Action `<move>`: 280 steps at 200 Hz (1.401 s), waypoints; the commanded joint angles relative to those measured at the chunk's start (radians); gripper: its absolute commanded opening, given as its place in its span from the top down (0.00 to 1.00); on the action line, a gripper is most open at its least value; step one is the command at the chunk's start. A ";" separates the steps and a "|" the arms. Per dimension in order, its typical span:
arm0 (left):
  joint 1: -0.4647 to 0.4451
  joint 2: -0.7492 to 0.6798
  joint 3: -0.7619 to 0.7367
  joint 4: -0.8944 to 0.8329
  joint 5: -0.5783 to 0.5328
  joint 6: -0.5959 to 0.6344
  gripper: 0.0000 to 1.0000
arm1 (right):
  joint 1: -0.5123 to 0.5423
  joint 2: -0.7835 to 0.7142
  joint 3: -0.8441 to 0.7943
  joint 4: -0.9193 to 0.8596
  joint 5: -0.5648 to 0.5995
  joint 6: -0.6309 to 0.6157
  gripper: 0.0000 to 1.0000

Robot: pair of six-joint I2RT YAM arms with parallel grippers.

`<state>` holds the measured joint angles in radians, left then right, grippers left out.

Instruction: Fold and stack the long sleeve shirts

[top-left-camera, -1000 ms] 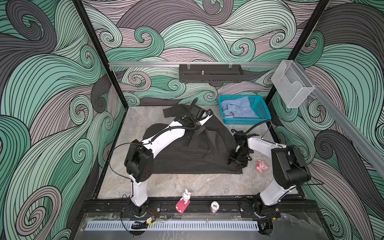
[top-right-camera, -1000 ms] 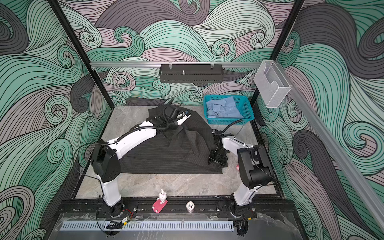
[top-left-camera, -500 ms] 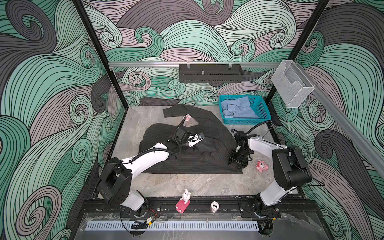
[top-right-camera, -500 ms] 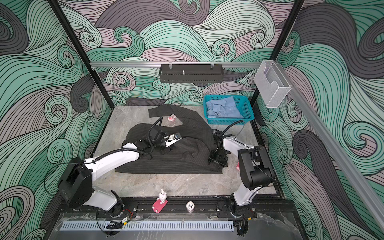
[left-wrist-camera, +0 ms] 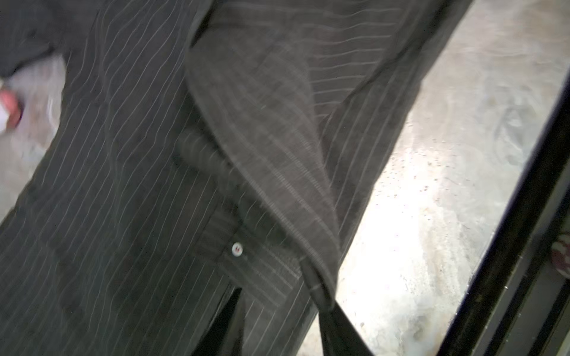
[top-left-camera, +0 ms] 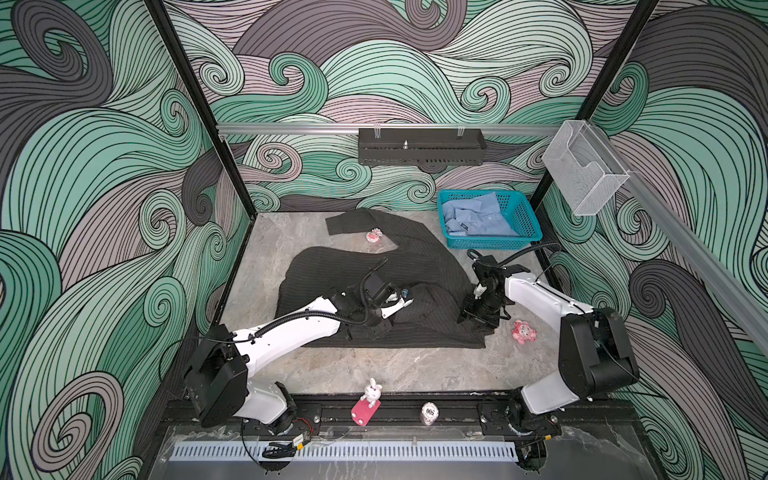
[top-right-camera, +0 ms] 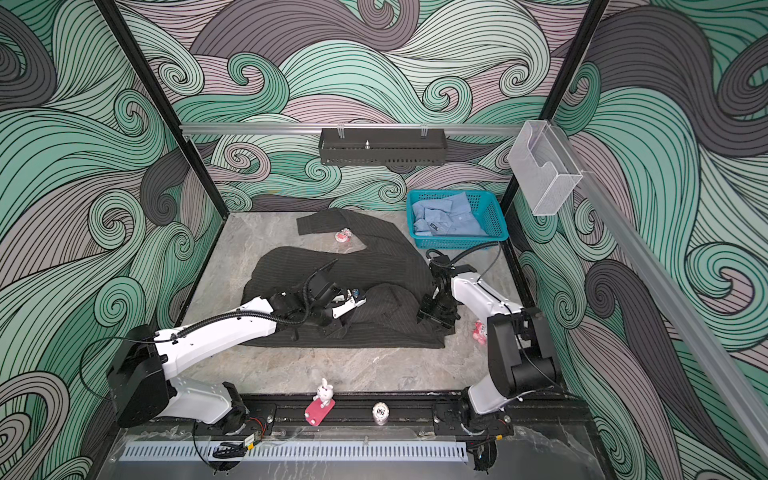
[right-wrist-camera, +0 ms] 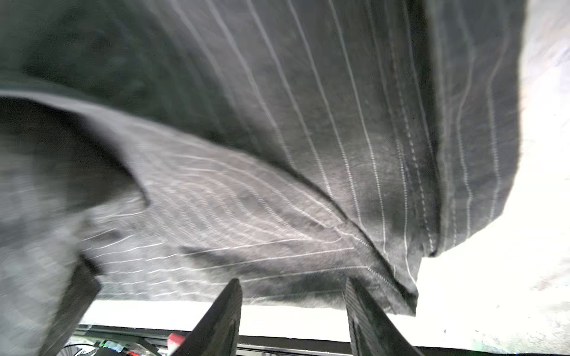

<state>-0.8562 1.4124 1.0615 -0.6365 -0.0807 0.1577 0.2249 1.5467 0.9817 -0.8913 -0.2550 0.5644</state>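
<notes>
dark pinstriped shirt point(top-left-camera: 415, 266) | fold drawn toward front | left fingers point(left-wrist-camera: 342, 336) now apart

- Both top views: we look steeply down from high at the front, over the whole surface point(top-left-camera: 399, 370), sharing nearly the same scene.
- Left wrist: we sit close above the pinstriped shirt point(left-wrist-camera: 123, 200).
- Right wrist: closer still, low over the same shirt.
</notes>
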 commanded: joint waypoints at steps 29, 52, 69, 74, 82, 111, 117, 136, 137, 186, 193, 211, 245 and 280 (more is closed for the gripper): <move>0.192 0.003 0.091 -0.267 0.023 -0.725 0.55 | -0.002 -0.003 0.089 -0.037 -0.005 -0.006 0.44; 0.255 -0.011 -0.028 -0.148 0.122 -0.861 0.58 | -0.002 0.011 0.103 -0.038 -0.019 -0.014 0.44; 0.274 -0.017 -0.089 -0.059 0.170 -0.913 0.58 | -0.001 0.004 0.094 -0.038 -0.026 -0.015 0.44; 0.279 -0.012 -0.106 -0.025 0.200 -0.926 0.58 | -0.001 -0.001 0.092 -0.038 -0.028 -0.014 0.44; 0.285 -0.003 -0.131 0.025 0.250 -0.951 0.58 | -0.001 -0.010 0.089 -0.036 -0.034 -0.018 0.45; 0.293 0.055 -0.194 0.159 0.361 -1.029 0.58 | 0.044 -0.047 0.105 -0.027 -0.049 -0.038 0.45; 0.296 0.059 -0.205 0.184 0.378 -1.037 0.57 | 0.064 -0.053 0.111 -0.026 -0.048 -0.040 0.45; 0.304 0.083 -0.217 0.224 0.400 -1.045 0.53 | 0.137 -0.060 0.133 -0.020 -0.052 -0.046 0.43; 0.304 0.086 -0.217 0.222 0.399 -1.044 0.53 | 0.141 -0.060 0.134 -0.020 -0.050 -0.046 0.43; 0.337 0.210 -0.221 0.220 0.412 -1.003 0.54 | 0.332 -0.012 0.225 -0.014 -0.021 -0.031 0.37; 0.339 0.221 -0.219 0.212 0.412 -0.997 0.54 | 0.355 0.004 0.239 -0.014 -0.020 -0.024 0.36; 0.345 0.234 -0.227 0.222 0.422 -0.985 0.54 | 0.413 0.050 0.264 -0.006 -0.017 0.004 0.33; 0.349 0.244 -0.234 0.267 0.482 -0.961 0.74 | 0.500 0.135 0.294 0.047 -0.041 0.084 0.26; 0.350 0.254 -0.221 0.284 0.549 -0.936 0.99 | 0.533 0.215 0.320 0.079 -0.056 0.145 0.24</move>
<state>-0.5129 1.6554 0.8337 -0.3733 0.4061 -0.8082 0.7475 1.7248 1.2686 -0.8349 -0.2993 0.6418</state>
